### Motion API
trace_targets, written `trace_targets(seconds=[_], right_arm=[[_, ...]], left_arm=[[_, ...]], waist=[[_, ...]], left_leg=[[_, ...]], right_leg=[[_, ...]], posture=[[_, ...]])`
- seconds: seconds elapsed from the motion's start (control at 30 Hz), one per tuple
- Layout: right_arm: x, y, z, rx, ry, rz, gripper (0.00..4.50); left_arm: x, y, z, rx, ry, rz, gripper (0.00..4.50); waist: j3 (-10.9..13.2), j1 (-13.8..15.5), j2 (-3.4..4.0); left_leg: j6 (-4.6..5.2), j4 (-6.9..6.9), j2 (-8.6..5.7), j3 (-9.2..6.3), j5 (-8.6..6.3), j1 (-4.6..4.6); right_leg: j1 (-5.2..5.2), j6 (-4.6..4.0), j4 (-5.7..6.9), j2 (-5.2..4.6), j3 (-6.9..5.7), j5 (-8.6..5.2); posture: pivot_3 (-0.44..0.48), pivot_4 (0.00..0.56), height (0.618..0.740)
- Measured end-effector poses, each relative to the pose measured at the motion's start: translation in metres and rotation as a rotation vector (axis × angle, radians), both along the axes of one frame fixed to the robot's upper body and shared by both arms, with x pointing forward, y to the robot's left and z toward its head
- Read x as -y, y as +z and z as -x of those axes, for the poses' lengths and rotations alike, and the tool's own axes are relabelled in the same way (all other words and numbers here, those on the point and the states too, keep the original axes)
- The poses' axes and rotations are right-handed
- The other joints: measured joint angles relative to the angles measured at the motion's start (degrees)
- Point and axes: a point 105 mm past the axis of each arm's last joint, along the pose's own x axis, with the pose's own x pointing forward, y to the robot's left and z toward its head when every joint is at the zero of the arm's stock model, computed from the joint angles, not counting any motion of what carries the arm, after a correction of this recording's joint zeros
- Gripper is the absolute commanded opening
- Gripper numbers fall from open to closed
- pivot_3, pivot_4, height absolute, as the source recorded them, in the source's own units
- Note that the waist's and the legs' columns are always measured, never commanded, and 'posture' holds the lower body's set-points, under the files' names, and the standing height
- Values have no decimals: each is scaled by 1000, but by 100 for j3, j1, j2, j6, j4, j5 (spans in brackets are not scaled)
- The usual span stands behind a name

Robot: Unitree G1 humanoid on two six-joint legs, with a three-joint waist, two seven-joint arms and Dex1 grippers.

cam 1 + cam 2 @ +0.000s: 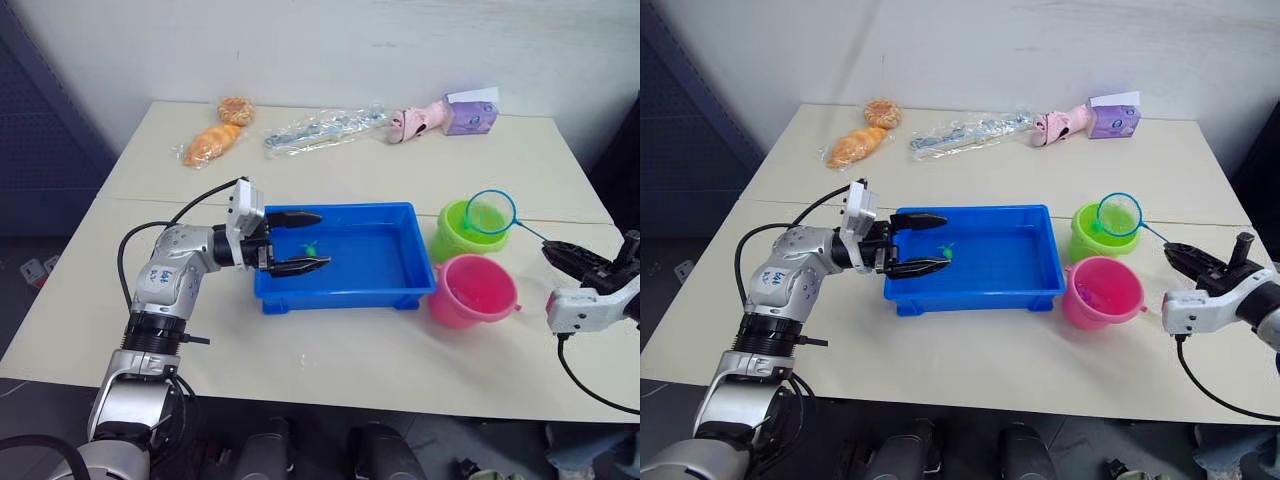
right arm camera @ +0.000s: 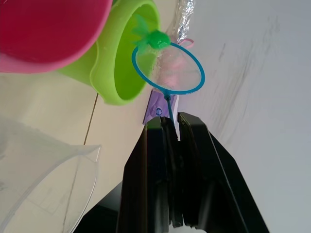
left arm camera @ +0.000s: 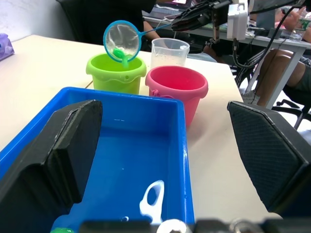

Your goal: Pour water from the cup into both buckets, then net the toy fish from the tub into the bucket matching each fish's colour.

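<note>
Over the green bucket [image 1: 462,232] hangs the net [image 1: 490,212], a green fish [image 2: 156,39] clinging at its ring edge; right gripper [image 2: 171,127] clamped on the thin handle. Net likely light, mesh limp, handle slim and prone to twist, so a grip far back on the stick looks sensible. Pink bucket [image 1: 472,290] just beside, touching the tub [image 1: 340,258]. Left gripper [image 1: 298,242] spread wide over the tub's left end, holding nothing. One green fish [image 1: 312,247] in tub. Water levels unreadable; cup [image 3: 169,52] partly hidden behind buckets.

A lab or office workroom: a pale bench [image 1: 330,370] against a plain white wall [image 1: 300,50], with seated people [image 3: 286,63] at cable-strewn desks [image 3: 265,41] nearby.
</note>
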Motion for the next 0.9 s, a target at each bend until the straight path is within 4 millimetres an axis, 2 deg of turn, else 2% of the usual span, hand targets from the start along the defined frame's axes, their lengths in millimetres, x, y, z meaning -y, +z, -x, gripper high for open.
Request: trace_targets(seconds=[0.1,0.27,0.33,0.43,0.53,0.67,0.73,0.83,0.9], right_arm=[[6,3,-2,22,-14,-8,0],[5,13,-4,49,-6,-17,0],[-2,27,-7,86,-1,-206,0],[-26,44,-9,41,79,-473,0],[-66,53,-12,-154,195,-764,0],[-110,39,-10,-433,259,-838,0],[-133,28,-16,-570,240,-878,0],[-147,9,-29,-683,149,-894,0],[-152,0,-36,-708,97,-874,0]], left_arm=[[0,0,0,-5,5,1,4442],[2,3,1,12,5,1,4442],[0,4,0,15,13,-1,4442],[-13,4,0,16,41,-7,4442],[-42,0,0,15,101,-33,4442],[-70,-6,0,11,164,-56,4442],[-90,-11,-1,8,223,-72,4442],[-106,-15,-2,10,277,-75,4442],[-110,-18,-1,12,289,-80,4442]], waist=[[0,2,0],[0,-1,0],[0,-14,-1],[1,-45,0],[1,-113,0],[1,-109,0],[1,-116,0],[1,-116,0],[1,-91,0]], left_leg=[[0,0,1,0,0,0],[0,0,2,0,0,0],[-1,2,7,1,0,1],[-1,0,13,2,1,5],[-2,0,21,0,1,8],[6,5,18,-5,-4,7],[10,5,18,-5,-6,5],[13,4,13,-7,-8,1],[17,3,8,-9,-11,-5]], right_leg=[[1,0,0,1,1,0],[1,0,0,2,1,0],[3,0,-2,6,1,0],[5,0,2,11,0,0],[5,-1,4,13,-1,1],[6,-2,4,4,-3,1],[5,-2,2,-1,-3,1],[-2,-2,3,-8,-3,1],[-8,-3,3,-13,-3,1]], posture=[[0,150,740],[0,150,740],[0,150,740],[0,150,740],[0,150,740],[0,150,740],[0,150,740],[0,150,740],[0,150,740]])
